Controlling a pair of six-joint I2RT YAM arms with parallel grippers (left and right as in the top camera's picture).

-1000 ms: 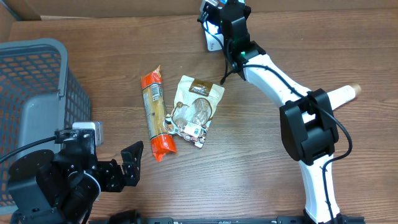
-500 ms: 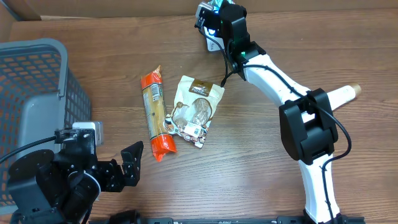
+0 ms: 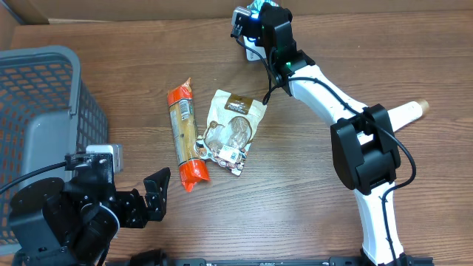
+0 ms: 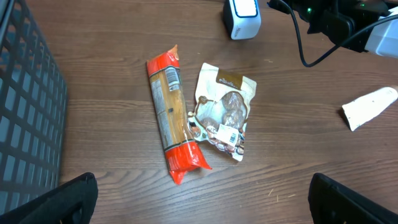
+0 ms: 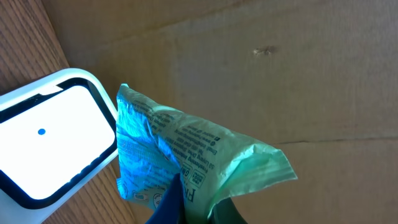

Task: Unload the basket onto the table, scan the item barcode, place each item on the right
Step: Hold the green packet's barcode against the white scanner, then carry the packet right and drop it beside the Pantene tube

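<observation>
Overhead: at the table's far edge, the right gripper clenches a green packet just above the white scanner. The left gripper rests released near the front-left corner.

Left wrist: the scanner is at the far edge, with the left gripper's jaws spread wide.

Right wrist: the packet's printed face is beside the scanner's window.

The step appears to be presenting the packet; next, it likely gets carried to the right, away from the scanner, and let go.

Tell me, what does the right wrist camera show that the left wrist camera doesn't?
Only the right wrist view: a crinkled green plastic packet with printed text, held close beside the scanner's window, with a brown cardboard wall behind it.

Only the left wrist view: a long orange-ended pasta packet, a beige snack pouch lying against it, and a grey plastic mesh basket at the left edge.

Both: the white box-shaped scanner and the brown wooden table.
</observation>
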